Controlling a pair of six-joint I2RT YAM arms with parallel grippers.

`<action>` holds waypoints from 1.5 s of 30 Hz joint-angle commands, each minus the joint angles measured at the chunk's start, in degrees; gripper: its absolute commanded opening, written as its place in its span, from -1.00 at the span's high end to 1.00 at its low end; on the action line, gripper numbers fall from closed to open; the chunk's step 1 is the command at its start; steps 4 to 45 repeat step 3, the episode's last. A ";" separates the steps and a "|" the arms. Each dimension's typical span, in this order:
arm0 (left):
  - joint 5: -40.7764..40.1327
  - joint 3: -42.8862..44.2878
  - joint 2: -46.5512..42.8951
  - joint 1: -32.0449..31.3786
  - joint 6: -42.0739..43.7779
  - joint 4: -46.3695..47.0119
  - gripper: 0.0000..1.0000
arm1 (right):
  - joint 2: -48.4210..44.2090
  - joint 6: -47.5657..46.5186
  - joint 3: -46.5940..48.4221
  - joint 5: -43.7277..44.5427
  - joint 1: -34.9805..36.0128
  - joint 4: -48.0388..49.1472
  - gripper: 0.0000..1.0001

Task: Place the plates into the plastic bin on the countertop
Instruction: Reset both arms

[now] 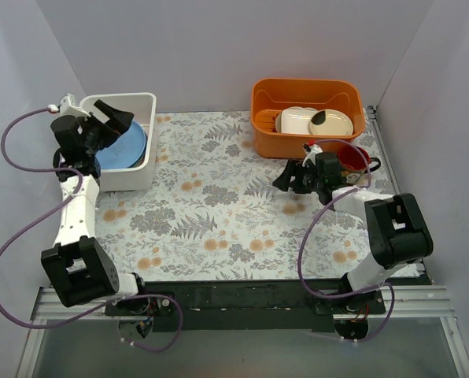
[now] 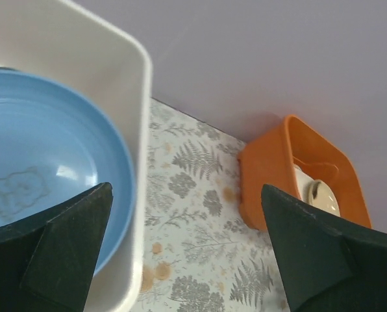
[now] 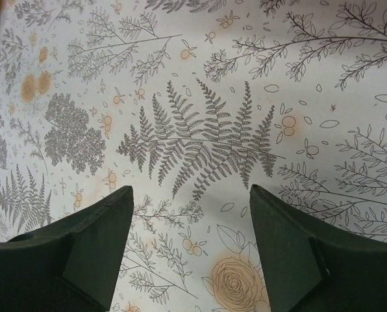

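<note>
A teal-blue plate leans inside the white plastic bin at the back left of the countertop. My left gripper hovers over the bin, open and holding nothing. In the left wrist view the plate lies just inside the bin's rim, and the open left gripper straddles that rim. My right gripper is low over the countertop in front of the orange tub, open and empty. In the right wrist view only the leaf print shows between the fingers of the right gripper.
An orange tub at the back right holds cream rectangular dishes; it also shows in the left wrist view, the orange tub. A red mug stands just behind my right wrist. Grey walls enclose the countertop on three sides.
</note>
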 commanded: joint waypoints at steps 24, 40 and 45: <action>5.36 -2.45 -4.92 -6.06 5.60 7.18 -0.96 | -4.75 -1.31 0.32 1.68 0.13 -1.29 -0.66; 5.36 -2.45 -4.92 -6.06 5.60 7.18 -0.96 | -4.75 -1.31 0.32 1.68 0.13 -1.29 -0.66; 5.36 -2.45 -4.92 -6.06 5.60 7.18 -0.96 | -4.75 -1.31 0.32 1.68 0.13 -1.29 -0.66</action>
